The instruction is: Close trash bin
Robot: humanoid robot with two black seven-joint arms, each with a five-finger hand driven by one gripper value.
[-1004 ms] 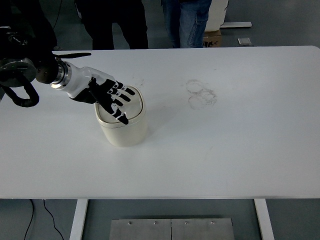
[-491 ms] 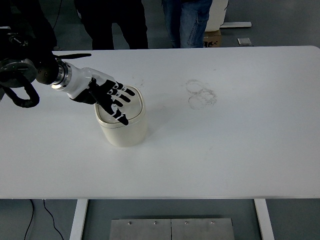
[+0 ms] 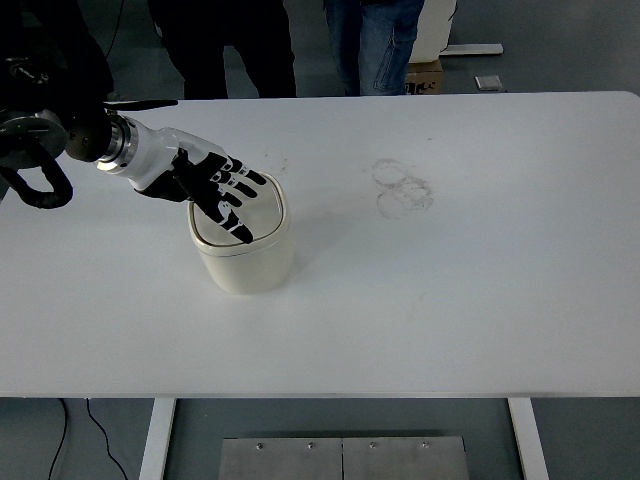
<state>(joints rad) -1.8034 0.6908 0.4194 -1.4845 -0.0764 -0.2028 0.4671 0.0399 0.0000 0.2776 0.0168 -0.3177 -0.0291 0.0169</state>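
Room lies wide on the white desk [image 3: 450, 300]: the whole right half is bare save for faint ring-shaped smudges [image 3: 402, 187] right of centre, and the near edge runs straight across the bottom with rounded corners at the far side; beyond the far edge stand two persons, one in dark trousers [image 3: 235, 45] and one in blue jeans [image 3: 372, 40], with a small cardboard box [image 3: 424, 75] on the grey floor behind them; below the near edge a white desk leg [image 3: 158, 438] and a grey metal floor plate [image 3: 342, 458] show.

The trash bin [image 3: 245, 255] stands upright left of centre, well clear of every edge; it is a small cream-coloured tub with rounded corners and smooth matte walls, likely plastic; its flat lid [image 3: 262, 205] sits inside a raised rim and looks level with it, though the hand covers part of it, so whether it is fully shut I cannot tell.

The left hand [image 3: 215, 188] comes in from the left edge on a black arm with a white wrist shell and a shiny metal ring; its black-and-white segmented fingers [image 3: 237, 231] are spread and nearly straight, holding nothing, lying over the lid's left part with only the thumb tip by the near rim; whether they touch the lid is unclear.
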